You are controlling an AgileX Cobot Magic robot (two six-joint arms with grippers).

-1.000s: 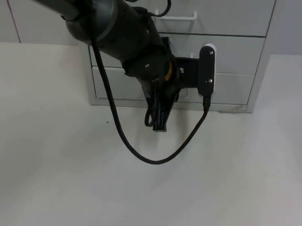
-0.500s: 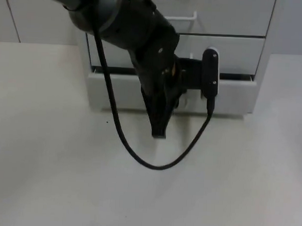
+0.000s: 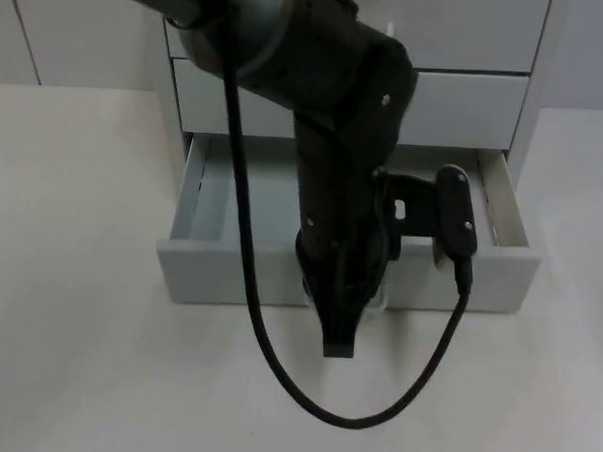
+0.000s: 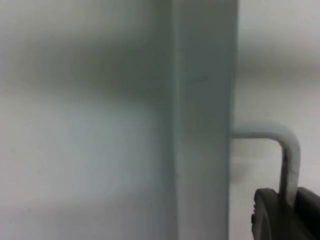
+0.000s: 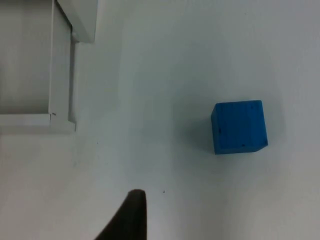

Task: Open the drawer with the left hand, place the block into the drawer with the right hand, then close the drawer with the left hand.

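Since a moment ago the drawer (image 3: 213, 197) is sliding well out of the cabinet (image 3: 457, 93), its smooth grey tray now showing. The left gripper (image 3: 340, 318) is clamping the thin white wire handle (image 4: 289, 150); pulling straight and level should avoid jamming. The right gripper (image 5: 131, 220) is waiting, fingers open, near the matte blue block (image 5: 239, 127) on the white table (image 5: 165, 65).

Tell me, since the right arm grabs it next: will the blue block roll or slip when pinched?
Probably not. The blue block is a cube resting flat on the white table, so it should stay put. Its flat, matte-looking faces likely suit a two-finger pinch. It looks rigid; its weight cannot be judged.
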